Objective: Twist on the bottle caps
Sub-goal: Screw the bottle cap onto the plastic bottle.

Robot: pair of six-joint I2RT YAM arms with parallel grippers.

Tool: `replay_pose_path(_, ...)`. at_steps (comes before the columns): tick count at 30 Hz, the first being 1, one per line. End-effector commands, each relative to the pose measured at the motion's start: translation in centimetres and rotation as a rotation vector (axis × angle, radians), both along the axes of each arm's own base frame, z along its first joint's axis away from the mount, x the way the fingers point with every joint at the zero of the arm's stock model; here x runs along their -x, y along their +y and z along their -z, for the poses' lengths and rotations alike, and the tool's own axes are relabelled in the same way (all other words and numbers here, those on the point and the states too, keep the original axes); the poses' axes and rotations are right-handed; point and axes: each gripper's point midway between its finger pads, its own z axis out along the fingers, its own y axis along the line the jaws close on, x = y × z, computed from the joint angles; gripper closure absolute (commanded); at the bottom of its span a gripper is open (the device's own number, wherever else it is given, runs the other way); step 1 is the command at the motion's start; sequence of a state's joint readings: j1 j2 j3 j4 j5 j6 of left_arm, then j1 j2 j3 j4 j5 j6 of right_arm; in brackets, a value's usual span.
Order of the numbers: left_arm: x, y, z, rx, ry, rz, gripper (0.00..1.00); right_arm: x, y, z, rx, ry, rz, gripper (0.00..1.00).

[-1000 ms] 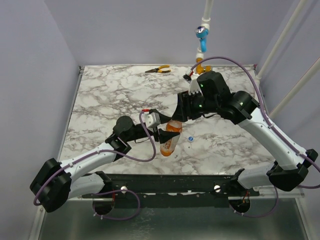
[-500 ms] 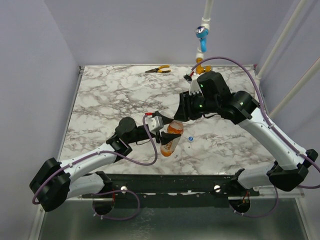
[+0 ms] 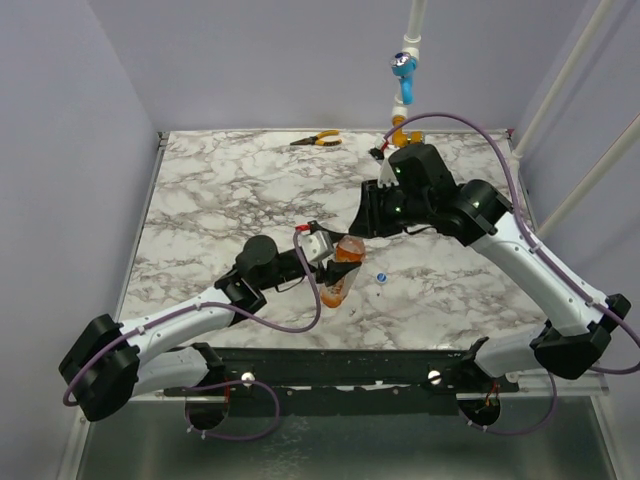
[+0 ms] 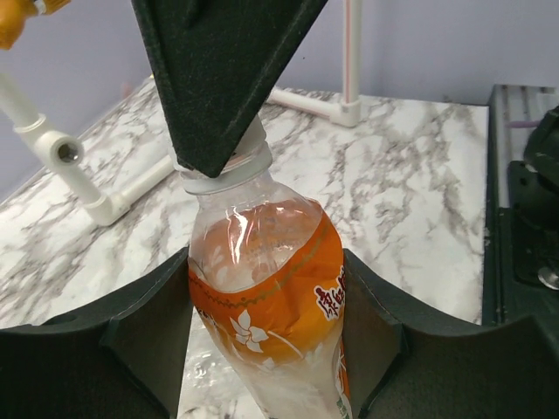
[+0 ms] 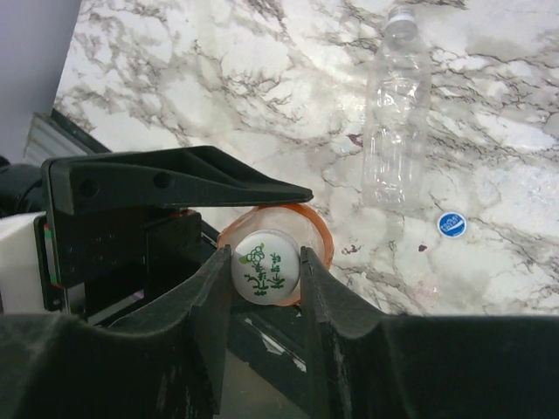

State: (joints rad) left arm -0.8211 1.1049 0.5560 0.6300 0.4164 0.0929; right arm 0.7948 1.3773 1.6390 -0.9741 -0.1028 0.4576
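- We see the left arm has pushed a little forward and to its right over the last second, carrying the bottle [image 3: 338, 280] with it across the marble table [image 3: 200, 200]; the right arm has barely moved.
- The bottle's neck stays tucked under the right gripper [image 3: 353, 237], so we read this as small alignment work in the middle of screwing on, not a fresh approach.
- The left gripper [image 4: 266, 292] is clamped on the bottle's body, a black pad on each side, holding it up off the table and tilted.
- The right gripper's fingers are closed on the whitish cap [image 5: 265, 266], which sits on top of the neck; we cannot tell how far it is threaded.
- The blue cap [image 3: 381, 277] lies loose on the marble just to the right of the bottle, still waiting its turn.
- The bottle is thin, clear plastic, dented and glossy, with an orange label band printed with a white flower and a white collar ring under the cap.
- The whitish cap is round and flat-topped with green print; the blue one is a small disc with a white mark.
- A second, clear bottle [image 5: 397, 122] lies flat on the table in the right wrist view.
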Motion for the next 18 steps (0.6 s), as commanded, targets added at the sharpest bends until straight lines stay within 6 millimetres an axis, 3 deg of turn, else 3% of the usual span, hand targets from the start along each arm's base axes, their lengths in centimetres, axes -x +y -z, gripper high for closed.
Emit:
replay_pose_path(1, -4.0, 1.0, -2.7, -0.002, -0.112, -0.231, 0.70, 0.0, -0.1, 2.4, 0.044, 0.112, 0.089, 0.75)
replay_pose_path(8, -7.2, 1.5, -3.3, -0.131, -0.268, -0.499, 0.70, -1.7, 0.7, 4.8, 0.069, 0.196, 0.230, 0.82)
replay_pose_path(14, -9.2, 2.9, -5.3, -0.209, -0.409, -0.741, 0.70, -3.3, 3.1, 5.3, 0.024, 0.249, 0.275, 0.84)
replay_pose_path(18, -9.5, 3.2, -6.0, -0.260, -0.495, -0.814, 0.68, -3.9, 4.6, 5.0, -0.047, 0.273, 0.294, 0.83)
